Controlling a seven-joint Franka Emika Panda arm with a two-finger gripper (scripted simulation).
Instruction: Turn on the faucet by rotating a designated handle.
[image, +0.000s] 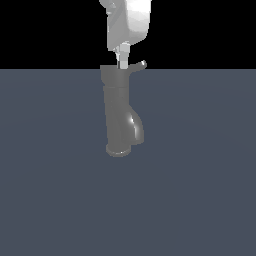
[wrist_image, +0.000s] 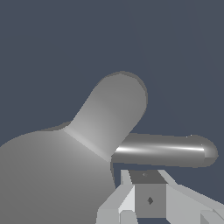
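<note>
The faucet (image: 117, 112) is a dull grey upright cylinder with a round base flange, a bulging curved spout (image: 136, 127) and a wider top cap. Its handle (image: 138, 65), a thin upturned lever, sticks out from the cap toward the exterior view's right. My gripper (image: 123, 64) comes down from above, its fingertips right at the cap's top where the lever starts. The fingers look pressed together with nothing between them. In the wrist view the spout (wrist_image: 168, 151) is a shiny bar just beyond the gripper (wrist_image: 146, 192), beside the faucet's broad cap (wrist_image: 43, 175) and handle (wrist_image: 114, 109).
The faucet stands on a flat blue-grey floor (image: 200, 190) that fills the lower part of the exterior view. Nothing else is in view.
</note>
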